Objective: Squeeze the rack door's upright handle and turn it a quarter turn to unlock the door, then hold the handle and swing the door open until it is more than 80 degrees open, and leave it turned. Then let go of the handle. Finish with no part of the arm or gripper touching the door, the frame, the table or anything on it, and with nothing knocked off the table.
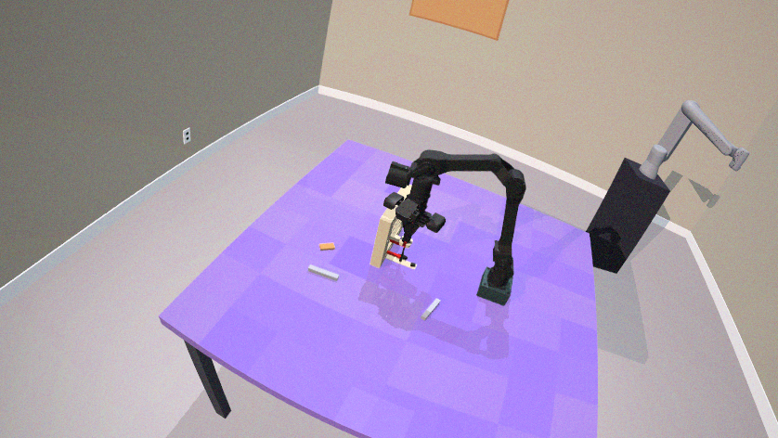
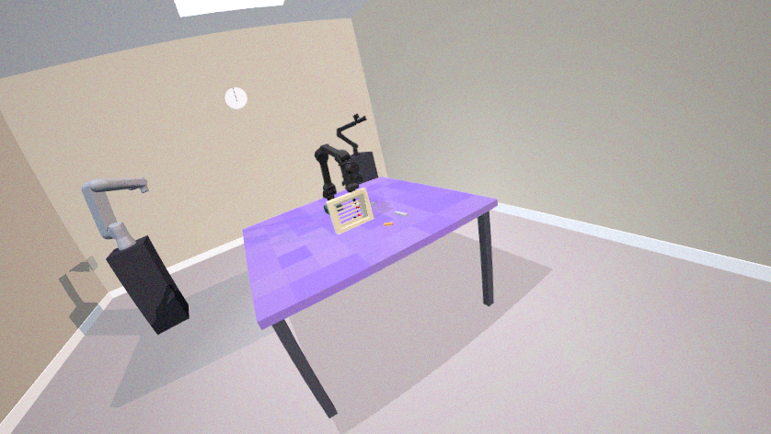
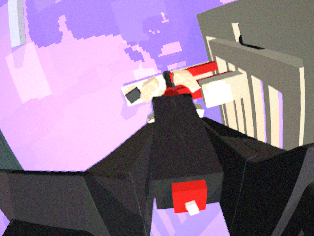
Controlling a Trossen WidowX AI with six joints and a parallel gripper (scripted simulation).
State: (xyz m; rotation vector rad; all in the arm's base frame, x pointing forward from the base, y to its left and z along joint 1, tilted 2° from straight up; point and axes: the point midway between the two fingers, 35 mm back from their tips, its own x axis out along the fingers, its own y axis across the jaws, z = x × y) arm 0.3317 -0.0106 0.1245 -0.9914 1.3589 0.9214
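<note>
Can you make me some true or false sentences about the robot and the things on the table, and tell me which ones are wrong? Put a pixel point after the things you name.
1. The end effector (image 1: 404, 247) (image 3: 177, 127) is gripping something. True.
2. The tabletop (image 1: 304, 348) (image 2: 302, 279) is green. False: it is purple.
3. The small orange block (image 1: 326, 246) (image 2: 388, 223) lies on the table. True.
4. The rack's frame (image 1: 380, 241) (image 2: 333, 215) is blue. False: it is cream.
5. The clock (image 2: 235, 97) hangs on the wall. True.
6. The robot arm (image 1: 462, 162) (image 2: 325, 166) is white. False: it is black.
</note>
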